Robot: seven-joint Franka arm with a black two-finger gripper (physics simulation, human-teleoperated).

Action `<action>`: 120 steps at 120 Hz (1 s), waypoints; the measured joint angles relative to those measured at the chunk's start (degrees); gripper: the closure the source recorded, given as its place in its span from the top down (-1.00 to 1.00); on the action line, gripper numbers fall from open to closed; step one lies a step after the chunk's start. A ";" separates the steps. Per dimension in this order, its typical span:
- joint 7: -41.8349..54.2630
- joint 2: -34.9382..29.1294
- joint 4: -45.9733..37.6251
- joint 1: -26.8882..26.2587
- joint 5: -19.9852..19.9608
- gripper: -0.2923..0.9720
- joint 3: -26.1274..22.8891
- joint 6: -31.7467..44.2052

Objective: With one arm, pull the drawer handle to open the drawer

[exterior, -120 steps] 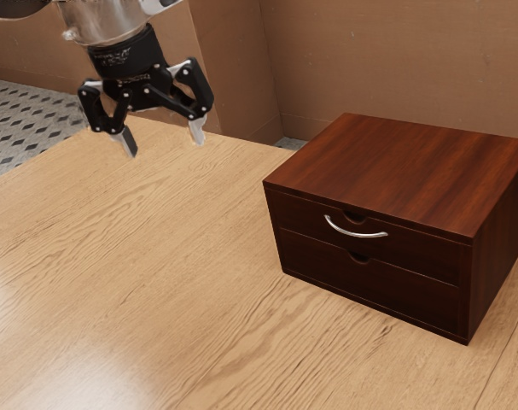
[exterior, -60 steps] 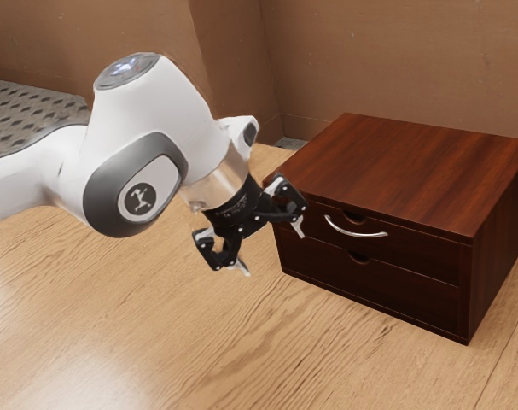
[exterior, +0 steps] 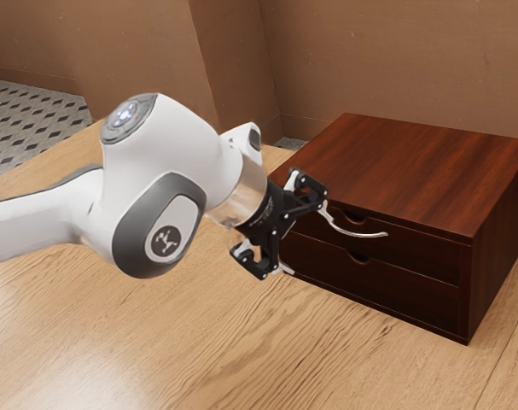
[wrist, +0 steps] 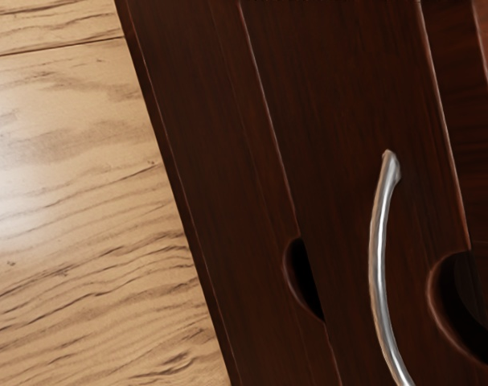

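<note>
The pale wooden surface (exterior: 156,359) fills the near side. Over it the white arm (exterior: 156,205) comes in from the exterior view's left. Its jaws are spread wide and hold nothing, facing the left end of the dark cabinet's (exterior: 412,162) front. One fingertip (exterior: 323,207) sits just beside the left end of the silver handle (exterior: 358,231) on the upper drawer (exterior: 412,248); whether they touch cannot be told. That drawer lies flush with the lower drawer (exterior: 369,286). Brown walls (exterior: 369,51) stand at the far side.
</note>
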 joint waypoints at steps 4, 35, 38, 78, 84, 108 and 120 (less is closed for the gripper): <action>-0.56 0.43 0.03 0.00 -0.04 0.54 -0.01 0.53; -3.98 3.55 1.21 0.01 -0.07 0.54 -0.13 2.78; -4.22 3.66 1.21 -0.01 -0.05 0.54 -0.15 2.89; -6.64 6.33 2.93 -0.29 0.11 0.54 -0.16 3.87; -6.89 6.43 2.94 -0.35 0.14 0.54 -0.16 3.96; -7.71 7.62 3.15 -0.37 0.22 0.54 -0.19 4.18; -8.03 8.25 3.62 -0.38 0.26 0.54 -0.20 4.29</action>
